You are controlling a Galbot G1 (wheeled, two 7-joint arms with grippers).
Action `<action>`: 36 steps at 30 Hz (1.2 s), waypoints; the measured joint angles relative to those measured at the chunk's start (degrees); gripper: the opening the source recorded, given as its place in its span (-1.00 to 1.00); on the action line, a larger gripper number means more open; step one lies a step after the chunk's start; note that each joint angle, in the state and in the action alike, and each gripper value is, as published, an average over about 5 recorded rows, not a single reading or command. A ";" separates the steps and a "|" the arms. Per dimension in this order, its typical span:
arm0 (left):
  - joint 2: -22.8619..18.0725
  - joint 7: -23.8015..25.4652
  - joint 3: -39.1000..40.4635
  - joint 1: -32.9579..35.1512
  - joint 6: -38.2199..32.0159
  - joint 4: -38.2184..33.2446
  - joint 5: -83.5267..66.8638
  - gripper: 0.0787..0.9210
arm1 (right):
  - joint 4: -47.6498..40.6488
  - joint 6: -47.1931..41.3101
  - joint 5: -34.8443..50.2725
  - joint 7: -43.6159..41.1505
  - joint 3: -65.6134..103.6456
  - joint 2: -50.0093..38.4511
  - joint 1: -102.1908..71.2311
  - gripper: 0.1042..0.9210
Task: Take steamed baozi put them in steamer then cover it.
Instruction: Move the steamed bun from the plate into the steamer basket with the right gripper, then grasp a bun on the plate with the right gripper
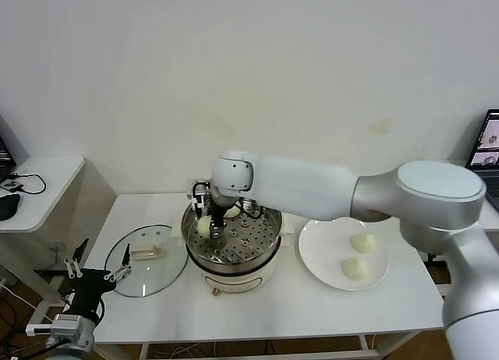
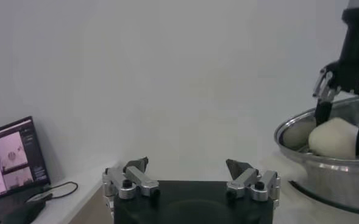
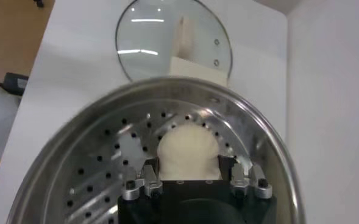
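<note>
I have the right gripper [image 1: 206,224] down inside the steamer [image 1: 265,255], near its left wall, fingers pinched on a bun [image 1: 204,228]. The right wrist view confirms it: the bun [image 3: 188,153] sits between the two fingers [image 3: 144,181], just above the perforated tray [image 3: 94,176]. From the left wrist view I see the same bun [image 2: 336,137] held between those dark fingers at the pot's rim [image 2: 307,159]. A second bun [image 1: 232,211] lies on the tray toward the back, just beside the gripper. Two more buns, one [image 1: 363,242] behind the other [image 1: 355,268], rest on the white plate [image 1: 320,255] to the right of the steamer, near each other but apart. The glass lid [image 1: 152,274] lies flat on the table [image 1: 273,305] to the left of the steamer, handle [image 1: 146,252] up, its rim close to the pot's base. My left gripper [image 1: 96,270] waits off the table's left front corner, fingers spread wide and holding nothing.
</note>
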 measured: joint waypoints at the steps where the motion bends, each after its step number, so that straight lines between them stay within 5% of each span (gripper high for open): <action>1: -0.01 0.00 0.01 -0.03 0.00 0.03 -0.01 0.77 | -0.41 -0.10 -0.11 0.08 0.00 0.32 -0.26 0.22; 13: -0.02 0.01 0.05 -0.03 0.00 0.09 -0.06 0.77 | -3.60 -0.84 -0.82 0.78 0.55 2.53 -2.22 0.22; 22: 0.02 0.02 -0.09 0.12 0.00 -0.11 -0.13 0.77 | -2.59 -0.65 -1.70 -0.88 0.67 1.27 -1.00 0.68; 36: 0.58 0.09 0.27 0.23 0.06 -0.90 -0.07 0.77 | 8.47 7.40 -6.00 -11.15 -0.96 -13.18 9.55 0.76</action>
